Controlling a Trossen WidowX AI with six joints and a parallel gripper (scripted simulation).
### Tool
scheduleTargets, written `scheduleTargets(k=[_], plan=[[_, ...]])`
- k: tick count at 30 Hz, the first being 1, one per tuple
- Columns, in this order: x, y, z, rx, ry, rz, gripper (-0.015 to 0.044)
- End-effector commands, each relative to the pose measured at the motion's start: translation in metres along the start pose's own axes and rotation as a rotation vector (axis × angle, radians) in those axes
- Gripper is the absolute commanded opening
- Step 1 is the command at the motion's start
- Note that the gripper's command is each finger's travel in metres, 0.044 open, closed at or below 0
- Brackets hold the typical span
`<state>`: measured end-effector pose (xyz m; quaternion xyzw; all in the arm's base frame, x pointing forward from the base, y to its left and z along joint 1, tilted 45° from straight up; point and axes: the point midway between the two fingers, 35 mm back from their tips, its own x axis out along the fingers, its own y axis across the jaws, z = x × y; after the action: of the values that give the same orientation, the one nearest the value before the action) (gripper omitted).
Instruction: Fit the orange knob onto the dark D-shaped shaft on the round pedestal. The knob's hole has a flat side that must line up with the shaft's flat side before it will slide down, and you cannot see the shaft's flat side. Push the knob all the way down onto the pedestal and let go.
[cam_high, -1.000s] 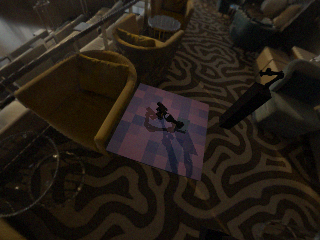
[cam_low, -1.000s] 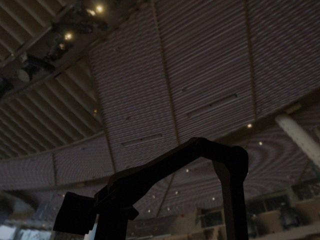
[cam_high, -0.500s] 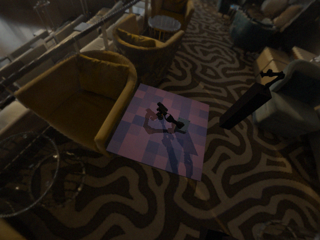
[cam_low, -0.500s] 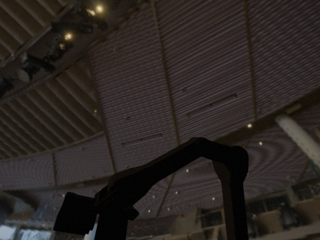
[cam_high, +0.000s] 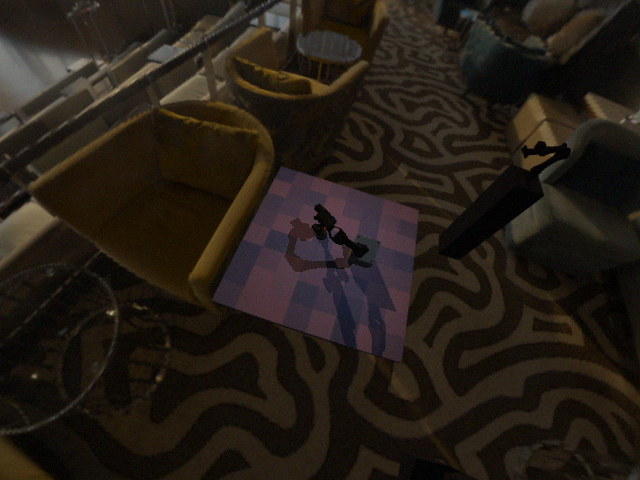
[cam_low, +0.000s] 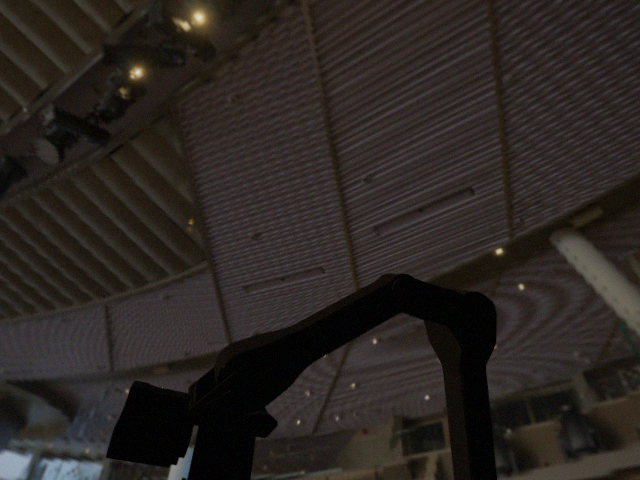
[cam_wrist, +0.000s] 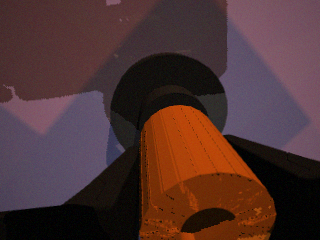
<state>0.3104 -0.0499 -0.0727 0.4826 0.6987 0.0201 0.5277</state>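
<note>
The orange knob (cam_wrist: 195, 150) (cam_high: 324, 227) is between the fingers of my gripper (cam_wrist: 180, 149), which is shut on it. In the wrist view its near end shows a dark D-shaped hole with one flat side. The round dark pedestal (cam_wrist: 125, 95) lies beyond the knob's far end, with a narrower raised dark collar (cam_wrist: 172, 94) at its middle. The knob's far end overlaps the collar in view; whether they touch cannot be told. The shaft cannot be made out. The exterior view shows the dark arm, with the fingertips out of frame.
The pedestal stands on a pink and blue checkered table top (cam_high: 281, 304) (cam_wrist: 280, 80). The arm's base plate (cam_high: 371, 245) is at the right part of the table. Arm shadows cross the top. A yellow armchair (cam_high: 232, 222) stands beside the table's left edge.
</note>
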Motion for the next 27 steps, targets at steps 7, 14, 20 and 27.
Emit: scheduleTargets(k=[7, 14, 20, 27], plan=[[0.0019, -0.0022, -0.0007, 0.036, 0.0, -0.001, 0.0], [0.0029, -0.0015, -0.0005, 0.036, 0.0, -0.001, 0.0], [0.0033, -0.0009, -0.0002, 0.036, 0.0, -0.001, 0.0], [-0.0008, 0.0, 0.0002, 0.036, 0.0, -0.001, 0.0]])
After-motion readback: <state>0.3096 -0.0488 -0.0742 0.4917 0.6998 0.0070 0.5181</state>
